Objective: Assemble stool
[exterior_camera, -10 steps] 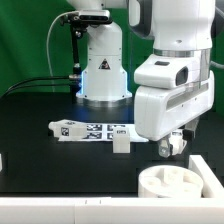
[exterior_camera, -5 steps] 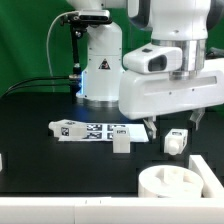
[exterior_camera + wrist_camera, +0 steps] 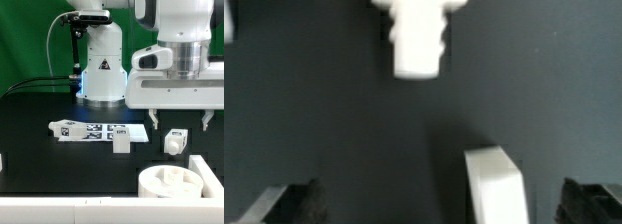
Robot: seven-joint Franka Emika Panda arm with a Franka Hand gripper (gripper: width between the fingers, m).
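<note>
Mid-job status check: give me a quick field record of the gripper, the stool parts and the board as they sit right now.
gripper: open, holding nothing, above the table
first leg: on the table, below and between the open fingers, not gripped
second leg: on the table next to the marker board, to the exterior view's left of the first leg
seat: round disc at the front of the exterior view, no leg fitted
assembly: parts lie apart

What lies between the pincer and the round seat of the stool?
In the exterior view, one white leg, then bare table before the seat.
</note>
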